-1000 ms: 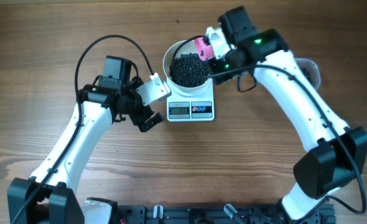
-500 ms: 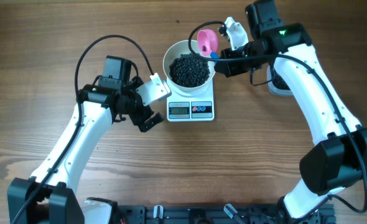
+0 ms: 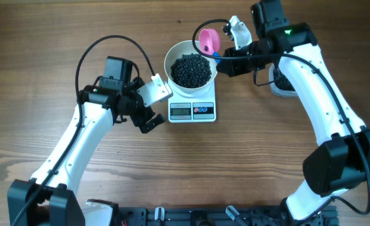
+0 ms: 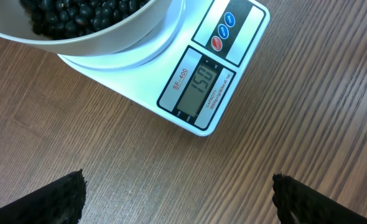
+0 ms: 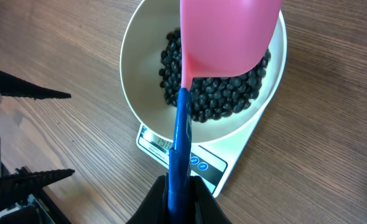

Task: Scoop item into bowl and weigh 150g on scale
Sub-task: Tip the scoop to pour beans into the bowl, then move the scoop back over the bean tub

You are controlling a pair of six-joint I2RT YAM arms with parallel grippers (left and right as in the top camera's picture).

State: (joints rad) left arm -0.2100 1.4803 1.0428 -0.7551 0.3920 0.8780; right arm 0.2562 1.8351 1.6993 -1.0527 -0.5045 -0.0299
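Your right gripper (image 5: 182, 186) is clamped tight on the blue handle (image 5: 182, 124) of the pink scoop (image 3: 209, 41). The scoop hangs at the far right edge of the white bowl (image 3: 167, 63), and from overhead it looks nearly empty.

Your left gripper (image 3: 153, 107) hangs spread wide and holds nothing, just left of the scale (image 3: 192, 111), with its camera looking down on the display (image 4: 202, 84).

The black beans (image 3: 191, 70) fill the bottom of the bowl in a good heap, and the bowl sits squarely on the scale's platform. The display shows three digits that begin one-five. The last digit is turned away and hard to read: it could be a zero or an eight.

By that reading, you look to be at the end of the scooping: the bowl is loaded and the weight is at the target or a touch over it. What's left is probably to read that last digit properly. If it's over, lift a few beans back out. If it's on target, set the scoop down.

More beans show in the tub (image 3: 279, 88) half hidden behind your right arm.
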